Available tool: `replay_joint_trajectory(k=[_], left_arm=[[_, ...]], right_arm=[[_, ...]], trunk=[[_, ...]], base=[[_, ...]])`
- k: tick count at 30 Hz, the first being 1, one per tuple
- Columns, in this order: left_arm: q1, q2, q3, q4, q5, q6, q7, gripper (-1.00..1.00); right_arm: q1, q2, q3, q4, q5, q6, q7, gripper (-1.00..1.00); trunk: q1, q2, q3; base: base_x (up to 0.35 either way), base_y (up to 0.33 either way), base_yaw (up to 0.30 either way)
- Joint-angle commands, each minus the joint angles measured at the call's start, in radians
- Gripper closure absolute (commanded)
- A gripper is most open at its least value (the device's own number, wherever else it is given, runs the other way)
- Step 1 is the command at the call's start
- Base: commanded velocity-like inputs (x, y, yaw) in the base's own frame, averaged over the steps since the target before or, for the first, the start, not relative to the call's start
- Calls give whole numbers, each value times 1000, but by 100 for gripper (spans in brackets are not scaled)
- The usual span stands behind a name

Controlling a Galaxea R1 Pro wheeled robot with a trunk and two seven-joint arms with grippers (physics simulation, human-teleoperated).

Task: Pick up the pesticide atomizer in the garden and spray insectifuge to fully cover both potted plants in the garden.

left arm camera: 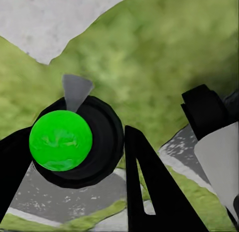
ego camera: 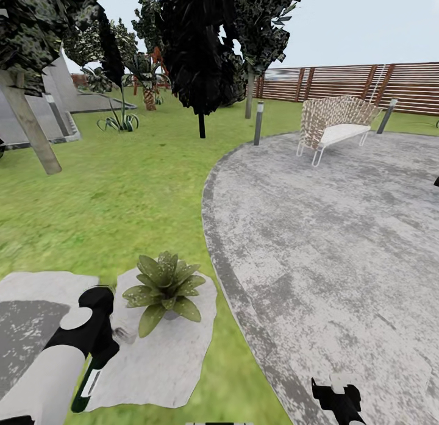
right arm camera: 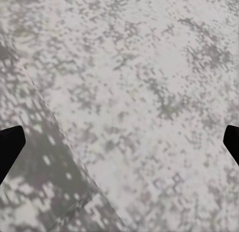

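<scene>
Grasping the pesticide atomizer (ego camera: 91, 376), the left tool (ego camera: 105, 346) is clenched on the slim dark bottle, which hangs below it over a pale stone slab (ego camera: 164, 358). A white label shows on the bottle; no writing is legible. In the left wrist view a bright green disc (left arm camera: 60, 140) sits in a black round body between the fingers (left arm camera: 149, 192). One potted plant (ego camera: 163, 289) stands on the slab, just beside the tool. The right tool (ego camera: 337, 397) hangs released over the grey patio (ego camera: 341, 242); its fingertips (right arm camera: 10, 147) sit wide apart.

Mottled grey stone patio (ego camera: 341, 242); brown slatted wooden fence (ego camera: 366, 80); woven chair (ego camera: 335, 123).
</scene>
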Motion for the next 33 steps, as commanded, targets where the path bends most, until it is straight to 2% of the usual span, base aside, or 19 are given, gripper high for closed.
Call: replay_joint_trajectory(k=[1,2,5,7,12,16,18,22,27,28,33], left_arm=[[12,1,8,1,3,8,-9,100],[24,-2,17,1,39,5,-9,100],[30,-11,19,-4,106,3,-9,100],[27,-13,20,-14,126,3,-9,100],[22,4,28,-130,136,4,-9,100],[28,50,26,-159,133,-1,-9,100],[32,62,18,-156,128,-2,-9,100],[35,43,16,-147,134,1,-9,100],[42,-36,15,-147,130,0,-9,100],[42,-45,13,-147,129,0,-9,100],[42,-44,11,-148,124,0,-9,100]], right_arm=[[-1,0,-7,2,11,-3,-4,-100],[-1,0,-7,2,11,-3,-4,-100],[-1,0,-7,1,11,-3,-4,-100],[-1,0,-7,1,11,-3,-4,-100],[-1,-1,-7,0,11,-2,-3,-100],[-1,-5,-7,0,11,-2,-2,-100],[-1,-5,-7,0,11,-2,-2,-100],[-1,0,-7,0,10,-3,-2,-100],[-1,-1,-7,0,9,-3,-3,-100],[-1,-1,-7,0,9,-3,-3,-100],[-1,-1,-7,0,9,-3,-4,-100]], trunk=[[0,0,-1],[0,0,-1],[0,0,-1],[0,0,-1],[0,0,-1],[0,0,-1],[0,0,-1],[0,0,-1],[0,0,-1],[0,0,-1],[0,0,-1]], base=[[0,0,0],[0,0,0],[0,0,0],[0,0,0],[0,0,0],[0,0,0],[0,0,0],[0,0,0],[0,0,0],[0,0,0],[141,47,0]])
